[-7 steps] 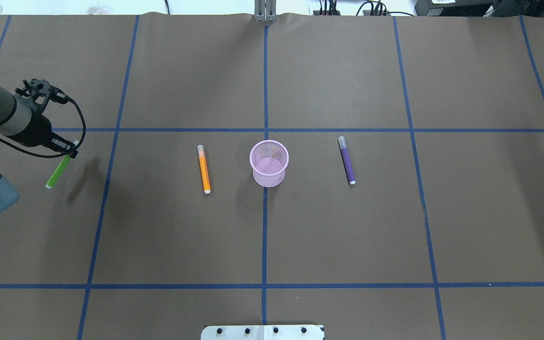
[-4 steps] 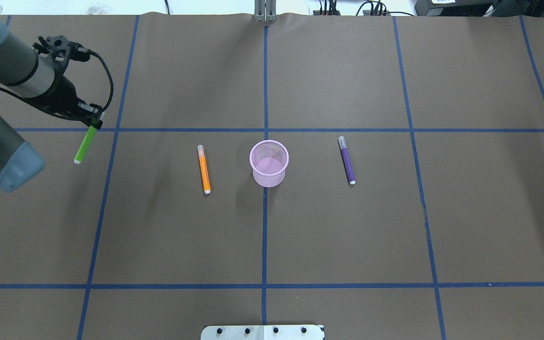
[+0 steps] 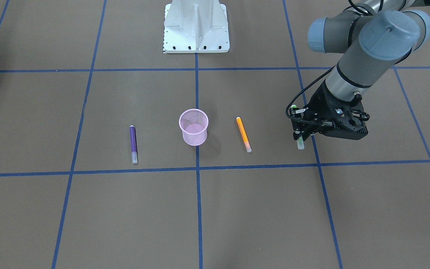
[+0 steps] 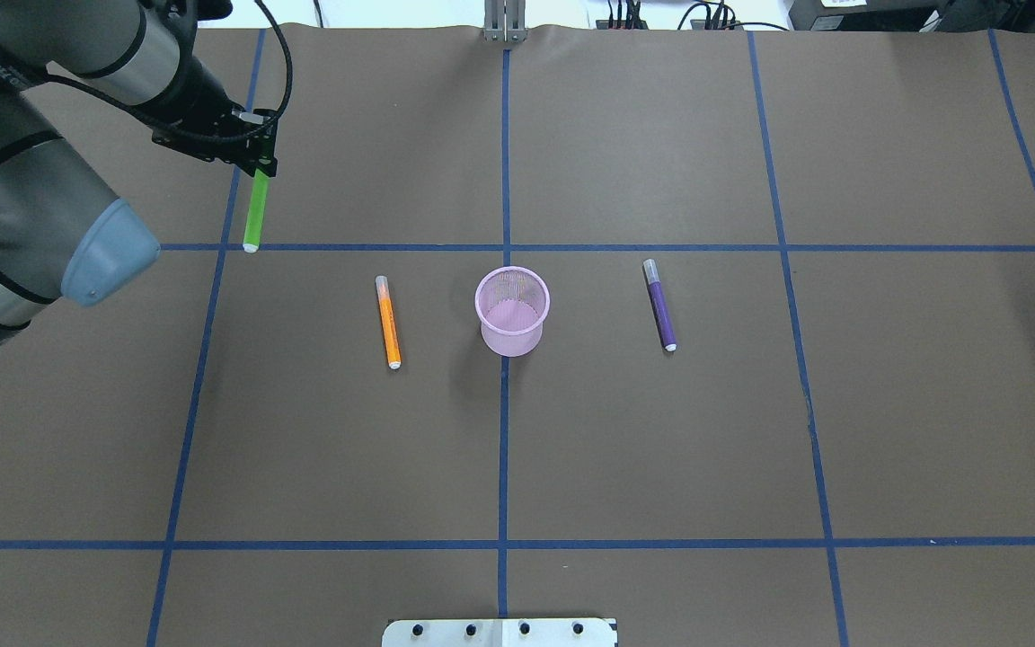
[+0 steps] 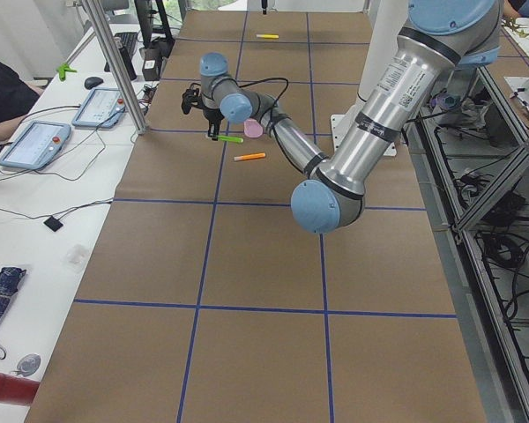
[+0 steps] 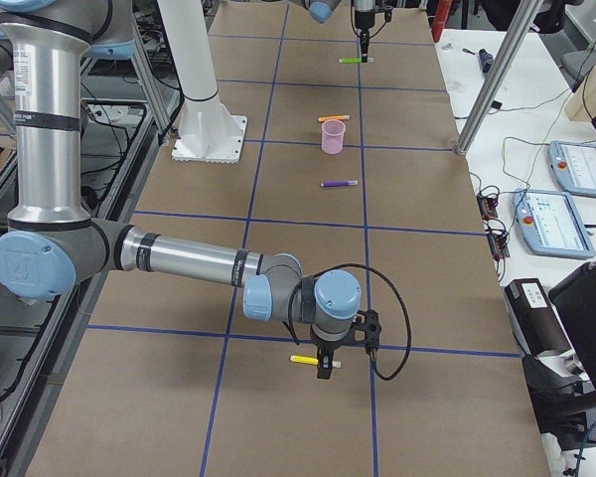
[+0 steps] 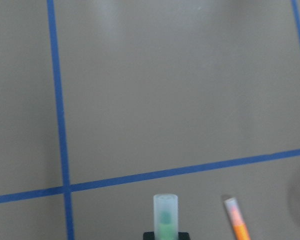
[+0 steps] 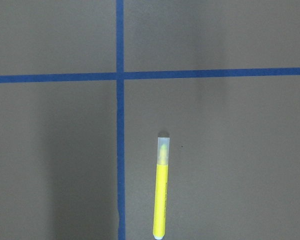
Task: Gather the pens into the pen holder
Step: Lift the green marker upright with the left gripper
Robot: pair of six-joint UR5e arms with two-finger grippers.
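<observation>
Pens, all four, were outside the pen holder (image 4: 510, 340), so I judged the job had barely begun. Nearest me, the yellow pen (image 6: 304, 360) lay flat on the table (image 6: 278, 417) below the right claw (image 6: 326, 370); that claw was wide open. Farther on lay the purple pen (image 6: 339, 184), then the pink pen holder stood empty, then the orange pen (image 6: 334, 118) lay near it. Farthest off, the left claw (image 4: 260, 168) pinched the green pen (image 4: 256, 211) up off the table, well apart from the pen holder.

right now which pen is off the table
The green pen, held in the left gripper above the table. The orange pen, purple pen and yellow pen lie flat on it.
</observation>
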